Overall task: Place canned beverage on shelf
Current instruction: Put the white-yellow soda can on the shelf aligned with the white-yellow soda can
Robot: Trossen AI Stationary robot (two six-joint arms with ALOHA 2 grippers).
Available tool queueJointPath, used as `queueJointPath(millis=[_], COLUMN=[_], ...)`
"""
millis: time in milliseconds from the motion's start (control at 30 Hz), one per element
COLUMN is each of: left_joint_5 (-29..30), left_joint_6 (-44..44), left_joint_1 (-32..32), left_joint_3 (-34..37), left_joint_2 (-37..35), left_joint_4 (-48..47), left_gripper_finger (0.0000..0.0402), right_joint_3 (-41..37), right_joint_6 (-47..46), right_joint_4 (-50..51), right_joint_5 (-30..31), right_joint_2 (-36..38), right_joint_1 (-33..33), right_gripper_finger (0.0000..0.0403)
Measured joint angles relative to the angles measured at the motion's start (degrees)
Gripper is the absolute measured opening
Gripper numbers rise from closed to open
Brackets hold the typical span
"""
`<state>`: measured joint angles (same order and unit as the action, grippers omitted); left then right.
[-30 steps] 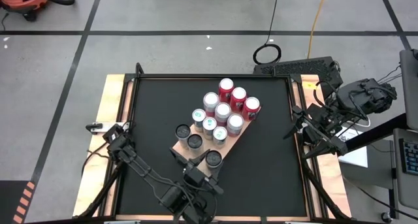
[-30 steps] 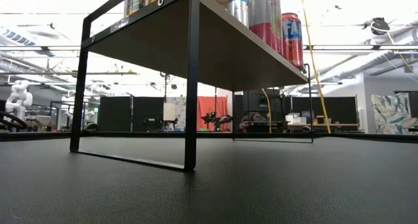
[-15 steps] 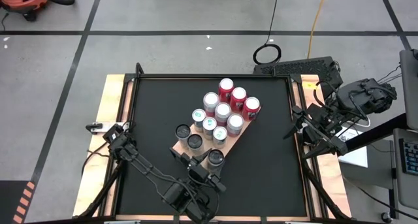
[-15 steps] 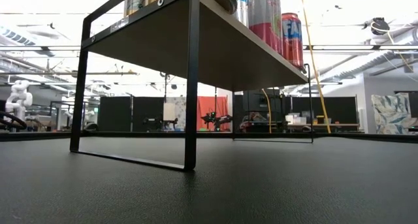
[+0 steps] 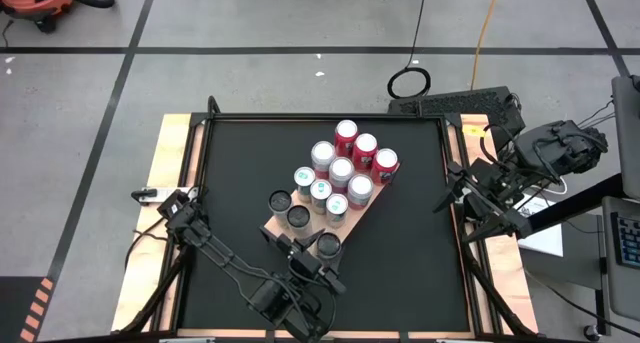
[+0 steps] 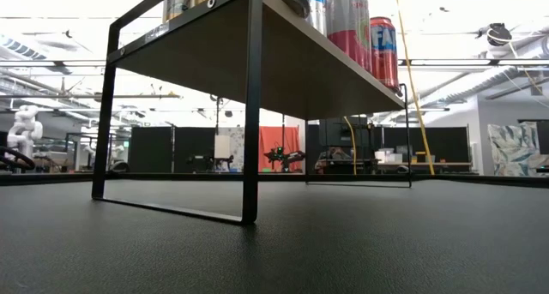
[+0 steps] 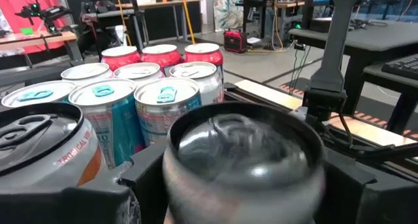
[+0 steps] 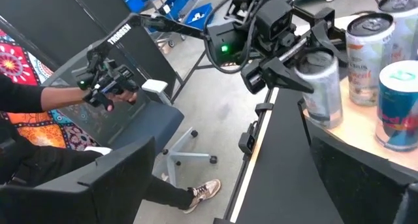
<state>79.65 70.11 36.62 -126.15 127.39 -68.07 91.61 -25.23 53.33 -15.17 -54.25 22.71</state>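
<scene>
The shelf (image 5: 272, 224) is a tan board on a black frame, set slantwise on the black table. Several upright cans stand on it: red ones (image 5: 361, 146) at its far end, silver and teal ones (image 7: 108, 119) in the middle, and two dark-topped ones (image 5: 288, 209) nearer. At the board's near end stands a dark silver can (image 5: 329, 244), also in the left wrist view (image 7: 243, 160). My left gripper (image 5: 318, 256) is shut on it. My right gripper (image 5: 456, 215) waits open, raised at the table's right edge. My left gripper pinches the can's side wall (image 7: 171, 178) between its two fingers (image 7: 140, 181), one on each side, just below the top rim. The fingers come nearly level from the table's near side. The can is upright, its base (image 8: 324, 123) on the shelf's near end.
The neighbouring cans (image 7: 163, 103) stand close beyond the held one. The low view shows open table under the shelf (image 6: 283, 67) between its black legs (image 6: 250, 114). A seated person (image 8: 46, 113) holding a controller is beside the table.
My left gripper has turned at the wrist without shifting place. The can still stands upright with its top up at the shelf's near end.
</scene>
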Motion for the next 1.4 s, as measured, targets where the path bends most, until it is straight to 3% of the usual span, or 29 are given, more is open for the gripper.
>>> queueJointPath(millis=[367,500,600,767,1100,1400], left_joint_5=[-0.3,-0.4,-0.4,-0.4,-0.3,0.1], left_joint_6=[0.0,0.0,0.0,0.1,0.0,-3.2], left_joint_1=[0.0,0.0,0.0,0.0,0.0,-0.1], left_joint_3=[0.0,0.0,0.0,0.0,0.0,0.0], left_joint_2=[0.0,0.0,0.0,0.0,0.0,-2.8], left_joint_4=[-0.2,-0.2,-0.2,-0.1,0.1,0.3], left_gripper_finger=[0.0287,0.0287,0.0287,0.0287,0.0287,0.0287], right_joint_3=[0.0,-0.1,-0.7,-8.9,-30.7,-34.6], right_joint_6=[4.0,4.9,5.0,2.9,-7.4,-8.3], right_joint_4=[0.5,-0.4,-1.4,-9.5,-31.9,-35.6], right_joint_5=[0.6,4.2,10.8,18.3,18.1,16.9], right_joint_2=[-6.0,-9.2,-11.6,-13.6,-13.8,-13.7], right_joint_1=[2.0,4.3,6.7,9.9,11.2,11.2], right_gripper_finger=[0.0389,0.0384,0.0368,0.0333,0.0314,0.0314])
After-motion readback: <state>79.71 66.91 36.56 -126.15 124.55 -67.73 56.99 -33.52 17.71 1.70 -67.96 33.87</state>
